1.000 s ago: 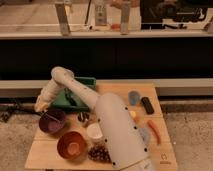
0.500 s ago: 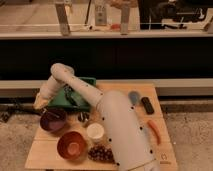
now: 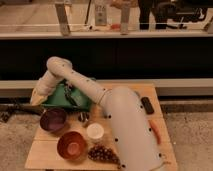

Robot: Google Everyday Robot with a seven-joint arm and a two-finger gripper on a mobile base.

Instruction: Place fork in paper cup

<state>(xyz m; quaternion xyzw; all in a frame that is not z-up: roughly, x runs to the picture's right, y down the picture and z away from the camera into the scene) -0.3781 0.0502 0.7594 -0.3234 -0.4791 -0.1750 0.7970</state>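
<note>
End effector (image 3: 34,99) closed, over green bin (image 3: 54,103); paper cup (image 3: 95,131) at its 5 o'clock, on desk (image 3: 42,156).

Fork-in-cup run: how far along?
Done: nothing visible; the paper cup holds no fork. In hand: the claw is shut at the left end of the green tray, apart from the cup; whether it grips a fork I cannot tell. Left: bring the fork over and drop it in.

Small, round white paper cup (image 3: 95,131): we see it upright, mouth up, near the wooden table's (image 3: 42,150) centre. Fork not discernible. Closed gripper (image 3: 38,98) at its 10 o'clock.
</note>
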